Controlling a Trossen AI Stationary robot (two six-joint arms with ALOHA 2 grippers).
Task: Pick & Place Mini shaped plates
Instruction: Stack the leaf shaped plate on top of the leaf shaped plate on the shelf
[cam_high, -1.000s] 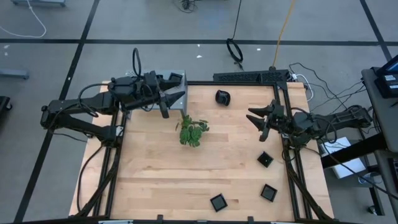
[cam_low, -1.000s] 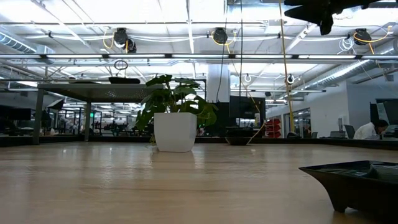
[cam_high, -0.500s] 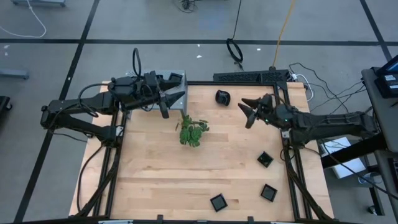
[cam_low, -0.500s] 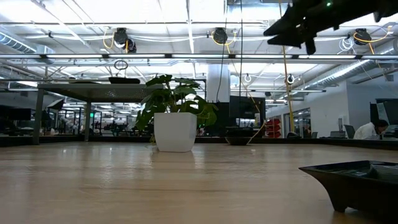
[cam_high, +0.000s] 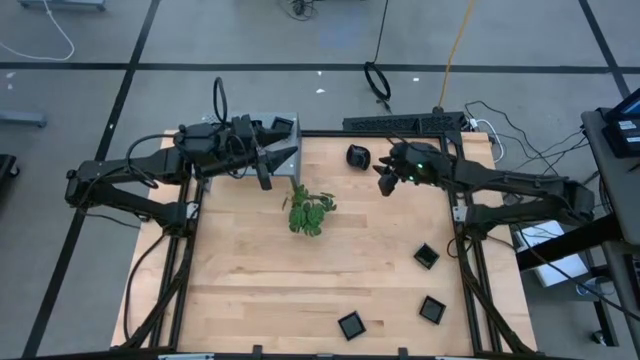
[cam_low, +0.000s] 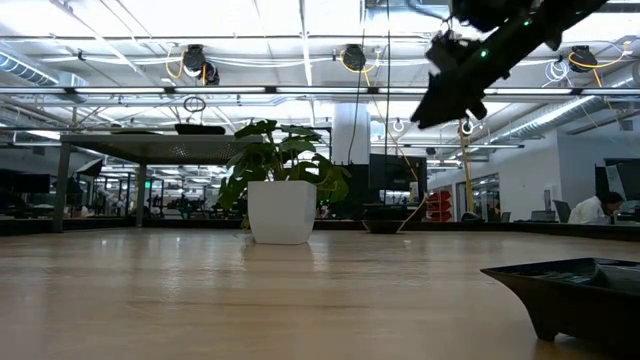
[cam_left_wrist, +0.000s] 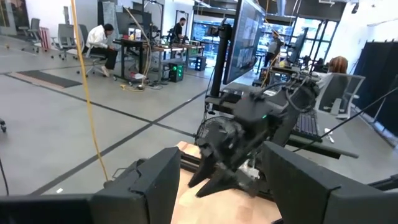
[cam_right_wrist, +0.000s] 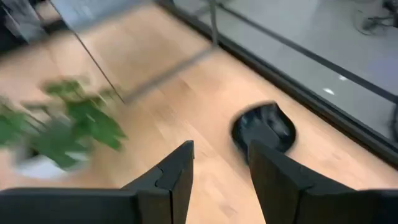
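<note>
Several small black glossy plates lie on the wooden table. A rounded plate sits near the far edge; in the right wrist view the rounded plate lies just ahead of the fingers. Three square plates rest flat toward the near right; one plate fills the low view's corner. My right gripper hangs open above the table, slightly right of the rounded plate, touching nothing. My left gripper waits open by the grey box.
A green plant sprig in a white pot stands mid-table, left of the right gripper. The grey perforated box sits at the far left corner. A black frame rail runs along the far edge. Bare wood lies between the plant and the square plates.
My right gripper has swung from the table's right edge toward the left and the far edge, closing on the rounded plate, and has tipped its fingers downward. The left arm and all plates have stayed put.
</note>
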